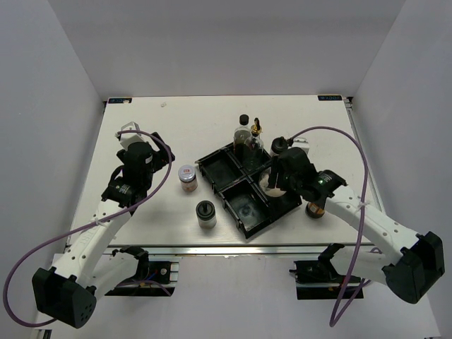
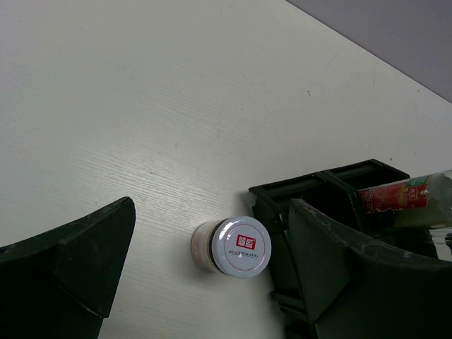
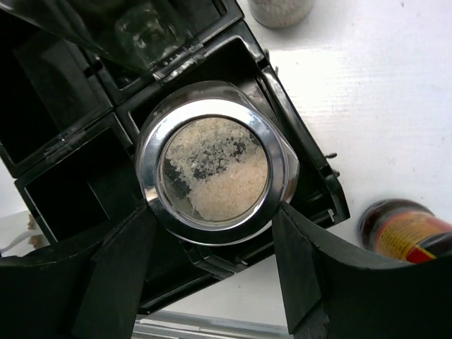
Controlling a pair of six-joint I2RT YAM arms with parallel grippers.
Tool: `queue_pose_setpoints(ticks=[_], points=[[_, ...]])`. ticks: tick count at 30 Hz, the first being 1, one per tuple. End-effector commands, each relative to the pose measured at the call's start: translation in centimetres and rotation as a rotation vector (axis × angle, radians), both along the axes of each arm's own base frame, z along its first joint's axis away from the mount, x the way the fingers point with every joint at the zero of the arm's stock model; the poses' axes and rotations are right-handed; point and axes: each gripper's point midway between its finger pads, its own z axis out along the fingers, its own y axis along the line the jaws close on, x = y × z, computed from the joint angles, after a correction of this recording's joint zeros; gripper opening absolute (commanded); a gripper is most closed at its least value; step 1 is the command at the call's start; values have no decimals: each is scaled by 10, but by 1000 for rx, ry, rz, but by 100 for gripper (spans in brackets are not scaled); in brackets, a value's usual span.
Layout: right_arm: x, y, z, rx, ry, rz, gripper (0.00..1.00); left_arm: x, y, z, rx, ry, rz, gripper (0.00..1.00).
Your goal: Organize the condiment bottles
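Chrome-rimmed jar [image 3: 215, 162] w/ pale grains is clamped in my right pincer [image 3: 212, 226] over the tray [image 1: 246, 206], right compartment; held by both sides so it goes down straight, I think. Left pincer [image 2: 208, 226] gapes wide above white-lid jar [image 2: 236, 247] on counter [image 2: 141, 106], prob. next pick.

The left arm [image 1: 99, 229] and right arm [image 1: 374, 222] are wearing white shells over black joints, each trailing a purple cable [image 1: 325, 128]. The left tool [image 2: 210, 212] and right tool [image 3: 212, 212] are showing matte black wedge fingers [image 2: 63, 261].
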Motion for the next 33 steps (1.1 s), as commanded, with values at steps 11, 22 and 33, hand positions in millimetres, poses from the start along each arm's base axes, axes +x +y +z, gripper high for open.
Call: queue_pose_setpoints(ticks=[11, 22, 33], points=[[18, 12, -26, 45, -45, -95, 21, 1, 0, -2, -13, -6, 6, 98], [15, 15, -14, 32, -49, -37, 90, 2, -2, -1, -21, -1, -1, 98], [54, -18, 42, -16, -183, -117, 89, 4, -3, 8, -24, -19, -3, 98]])
